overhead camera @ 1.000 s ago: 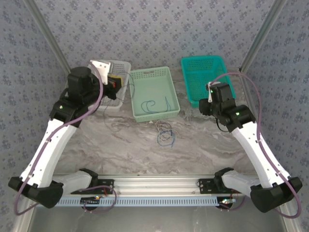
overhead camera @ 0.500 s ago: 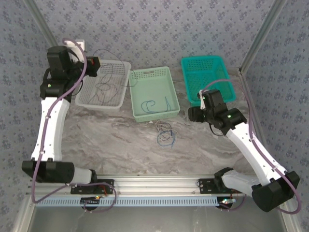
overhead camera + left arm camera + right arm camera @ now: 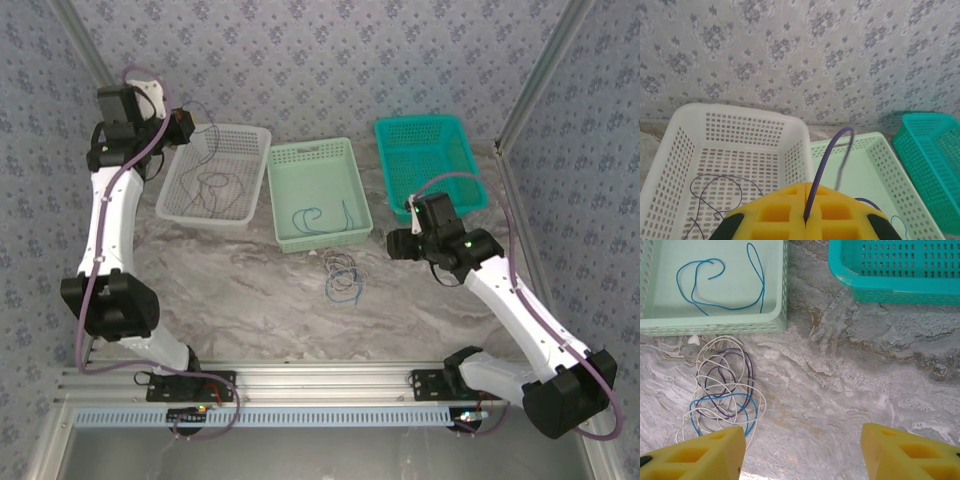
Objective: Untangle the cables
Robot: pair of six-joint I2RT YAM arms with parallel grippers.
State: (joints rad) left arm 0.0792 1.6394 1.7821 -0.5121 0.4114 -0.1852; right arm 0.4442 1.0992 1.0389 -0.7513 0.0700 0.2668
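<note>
A tangle of cables (image 3: 343, 275), white, purple and blue, lies on the marble table just in front of the pale green basket (image 3: 312, 152). In the right wrist view the tangle (image 3: 722, 390) sits left of my right gripper (image 3: 802, 455), which hangs open over bare table. A loose blue cable (image 3: 725, 285) lies in the green basket. My left gripper (image 3: 188, 126) is raised above the white basket's (image 3: 250, 135) far left corner. It is shut on a purple cable (image 3: 826, 155) that arcs up from its yellow pads (image 3: 775, 215). A dark cable (image 3: 215, 185) trails into the white basket.
A teal basket (image 3: 425, 128) stands at the back right, behind the right arm. The three baskets sit side by side along the back wall. Metal frame posts rise at both back corners. Open marble lies in front of and right of the tangle.
The left arm has swung back and to the left, drawing the purple cable over the white basket. The right gripper has opened wider and come forward and left from the teal basket.
</note>
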